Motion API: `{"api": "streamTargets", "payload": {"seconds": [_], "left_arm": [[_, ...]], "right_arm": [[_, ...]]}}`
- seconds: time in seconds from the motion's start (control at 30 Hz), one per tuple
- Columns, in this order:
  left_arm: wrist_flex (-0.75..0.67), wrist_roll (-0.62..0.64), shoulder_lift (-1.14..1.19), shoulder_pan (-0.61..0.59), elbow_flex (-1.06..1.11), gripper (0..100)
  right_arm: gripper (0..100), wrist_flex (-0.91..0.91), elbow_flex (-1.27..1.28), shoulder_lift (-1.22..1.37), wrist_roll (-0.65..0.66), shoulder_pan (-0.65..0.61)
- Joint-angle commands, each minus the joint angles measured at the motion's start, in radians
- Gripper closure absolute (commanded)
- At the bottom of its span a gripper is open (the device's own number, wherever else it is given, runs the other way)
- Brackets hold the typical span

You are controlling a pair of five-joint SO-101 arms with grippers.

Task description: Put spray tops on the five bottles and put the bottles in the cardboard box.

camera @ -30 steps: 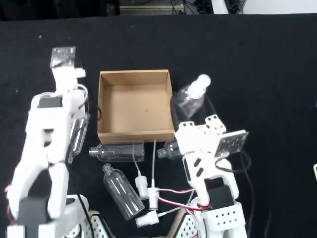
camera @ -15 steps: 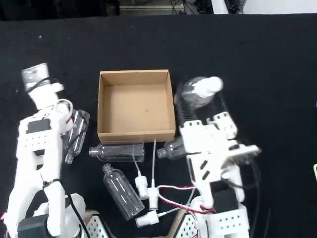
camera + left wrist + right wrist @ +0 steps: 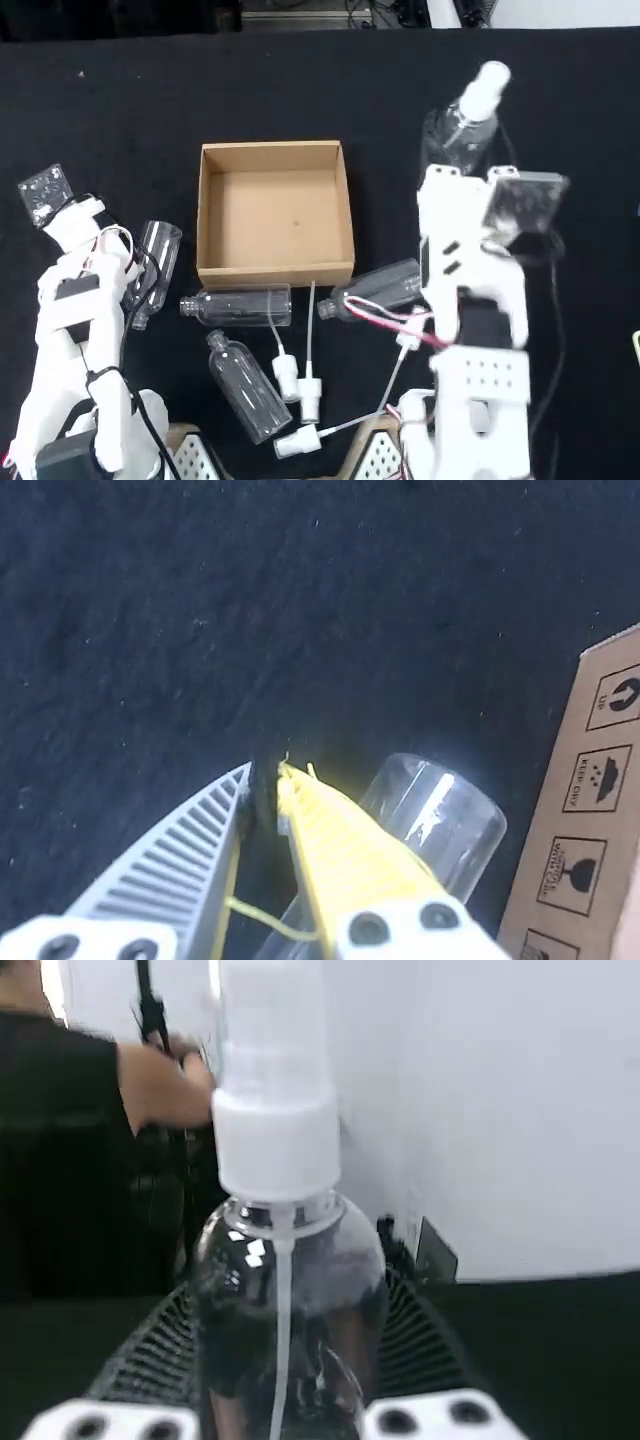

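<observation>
A black cloth desk [image 3: 560, 120] carries the work, and in the right wrist view we see a white wall [image 3: 520, 1110] behind it. The right tool [image 3: 452, 158] is clamped around the body of a clear capped bottle [image 3: 455, 130], with ribbed fingers [image 3: 420, 1345] on either side. This bottle is held at two o'clock from the cardboard box [image 3: 275, 272], well apart from it. Its long axis runs toward one o'clock, with the white spray top [image 3: 490, 78] at the far end.

The box stands open near the desk's middle. Four uncapped bottles lie around it. The side bottle [image 3: 155, 265] is at the box's nine o'clock, neck toward seven. The crosswise bottle [image 3: 240, 305] is at six o'clock, neck toward nine. The near bottle [image 3: 245, 385] has its neck toward eleven, and the slanted bottle [image 3: 380, 288] has its neck toward eight. Loose spray tops [image 3: 300, 395] lie between them.

The left tool [image 3: 265, 780] is pinched closed on nothing, just beside the side bottle's base [image 3: 435, 815]. We make out printed handling pictograms [image 3: 600, 780] on the box's outer wall. Some of their lettering is too small to read.
</observation>
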Motion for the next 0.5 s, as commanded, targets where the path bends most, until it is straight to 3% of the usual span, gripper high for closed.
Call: {"api": "streamTargets", "payload": {"seconds": [0.0,0.17,0.47], "left_arm": [[-0.058,0.009,-0.009,-0.007,-0.007,97],[-0.061,0.009,-0.009,-0.005,-0.002,97],[-0.061,0.009,-0.009,-0.004,-0.004,97]], "right_arm": [[98.8,-0.124,-0.074,0.170,-0.038,-0.077],[98.8,-0.330,-0.068,0.355,-0.052,-0.238],[98.7,-0.440,-0.102,0.604,-0.051,-0.384]]}}
